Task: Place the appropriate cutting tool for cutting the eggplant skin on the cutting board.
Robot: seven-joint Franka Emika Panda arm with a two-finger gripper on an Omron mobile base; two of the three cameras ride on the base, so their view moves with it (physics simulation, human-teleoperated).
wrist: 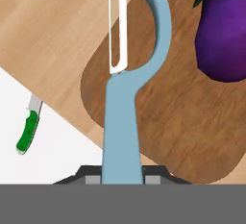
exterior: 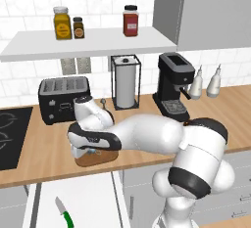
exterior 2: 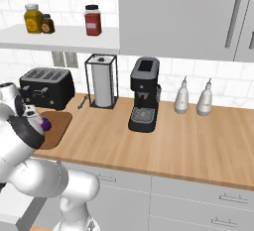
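Right, the counter point(exterior: 44, 158) carries it all, and the cutting board point(wrist: 192, 122) sits near its front edge under the eggplant point(wrist: 223, 35), presumably staged for peeling. Over the board hangs the gripper point(wrist: 122, 177), jaws clamped on the handle of the light-blue peeler point(wrist: 122, 122), head pointing out across the wood, well placed for setting down. Smallest, the green-handled knife point(wrist: 28, 127) lies below, rightly ignored

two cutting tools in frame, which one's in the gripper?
The light-blue peeler, gripped by its handle over the cutting board. The green-handled knife lies loose on the white surface.
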